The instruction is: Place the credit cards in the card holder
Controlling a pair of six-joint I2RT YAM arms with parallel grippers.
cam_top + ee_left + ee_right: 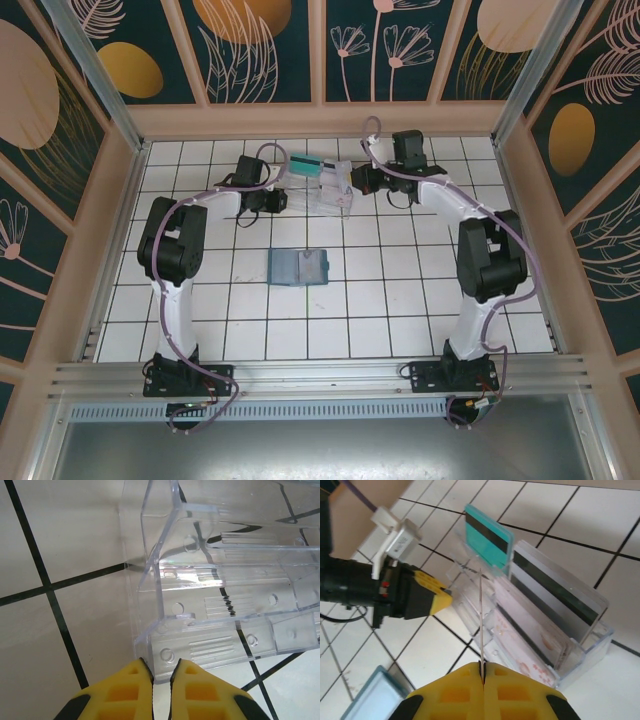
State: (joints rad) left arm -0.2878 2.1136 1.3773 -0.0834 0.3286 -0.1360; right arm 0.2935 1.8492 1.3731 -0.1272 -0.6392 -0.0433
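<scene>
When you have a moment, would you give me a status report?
Left gripper pinching clear tray corner. Right gripper shut on one card, edge-on. Card holder lies open, unobstructed.

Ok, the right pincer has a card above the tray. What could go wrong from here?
The right pincer pinches the card by its thin edge, so it might twist or slip on the way. The card is already clear above the tray; a bump could tip the tray, with the left pincer at just one end. The teal card stands close and could get knocked.
</scene>
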